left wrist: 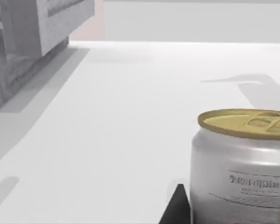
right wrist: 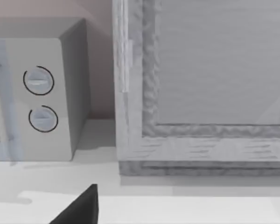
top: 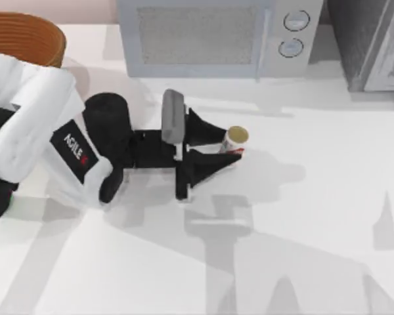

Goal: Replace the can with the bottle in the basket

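The can (top: 236, 138), white with a red label and a dull gold top, stands upright between the black fingers of my left gripper (top: 231, 146), near the middle of the table. The gripper reaches in from the left and is shut on the can. In the left wrist view the can (left wrist: 242, 163) looms close, with one dark fingertip (left wrist: 177, 207) against its side. The orange-brown wicker basket (top: 23, 36) shows at the back left corner, partly behind my left arm. The bottle is out of view. My right gripper is parked; one finger (right wrist: 79, 207) shows far to the side, so it stands open.
A grey microwave (top: 217, 36) with two round knobs stands along the back edge. A grey cabinet (top: 374, 42) sits at the back right, and the right wrist view faces it (right wrist: 205, 84). Bare white table spreads in front of and to the right of the can.
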Available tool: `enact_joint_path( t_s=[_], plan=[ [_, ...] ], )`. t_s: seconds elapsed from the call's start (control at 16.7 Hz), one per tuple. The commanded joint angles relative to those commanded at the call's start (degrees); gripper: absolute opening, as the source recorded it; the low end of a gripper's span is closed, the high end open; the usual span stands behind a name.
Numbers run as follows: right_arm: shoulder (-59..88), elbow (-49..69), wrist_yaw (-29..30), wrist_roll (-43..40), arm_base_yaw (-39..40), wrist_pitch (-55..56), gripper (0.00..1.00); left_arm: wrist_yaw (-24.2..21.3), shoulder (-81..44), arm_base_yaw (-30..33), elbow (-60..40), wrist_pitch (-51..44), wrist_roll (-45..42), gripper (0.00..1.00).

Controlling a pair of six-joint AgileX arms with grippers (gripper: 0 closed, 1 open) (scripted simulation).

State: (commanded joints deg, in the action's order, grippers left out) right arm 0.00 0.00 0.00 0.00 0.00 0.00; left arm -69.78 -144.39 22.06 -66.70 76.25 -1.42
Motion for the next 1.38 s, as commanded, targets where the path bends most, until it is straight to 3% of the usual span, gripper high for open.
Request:
enact_joint_path(
  t_s=[0.42,1.2,1.38],
  plan=[
    [0.0,0.0,0.0,0.0,0.0,0.0,1.0,-0.7,-1.4,0.3,-0.7,0.8,0.0,0.0],
    [0.0,0.0,0.0,0.0,0.0,0.0,1.0,-0.7,-1.4,0.3,-0.7,0.8,0.0,0.98],
    [0.0,0.0,0.0,0.0,0.0,0.0,1.0,-0.7,-1.4,0.3,-0.7,0.8,0.0,1.0]
  ],
)
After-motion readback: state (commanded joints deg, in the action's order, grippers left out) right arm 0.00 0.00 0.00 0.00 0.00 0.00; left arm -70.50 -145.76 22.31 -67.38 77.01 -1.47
